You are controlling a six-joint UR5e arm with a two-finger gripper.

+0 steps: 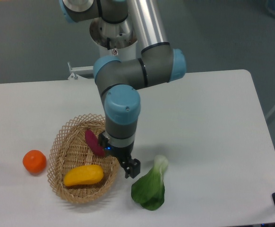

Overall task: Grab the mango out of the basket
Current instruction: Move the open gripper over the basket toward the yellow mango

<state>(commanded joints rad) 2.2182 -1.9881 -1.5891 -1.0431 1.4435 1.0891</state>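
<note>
Yellow-orange and smooth, the mango [83, 175] lies in the near half of the basket [62, 142], its long axis running almost left to right with a slight rise toward the right end; the dark purple sweet potato [94, 142] lies beyond it in the far half, apart from it. In the one fixed view the gripper [118, 161] hangs over the basket's right rim, so the mango lies to its left and a little nearer the camera, close but not touching; both dark finger tips show, one on each side of the wrist, so I can tell that the jaws stand wide apart. My judgement is that the coming move turns on a short shift left over the fruit's middle, with the jaws set across the long axis. An orange [34, 161] sits left of the basket; a leafy green [150, 188] lies to its right.
</note>
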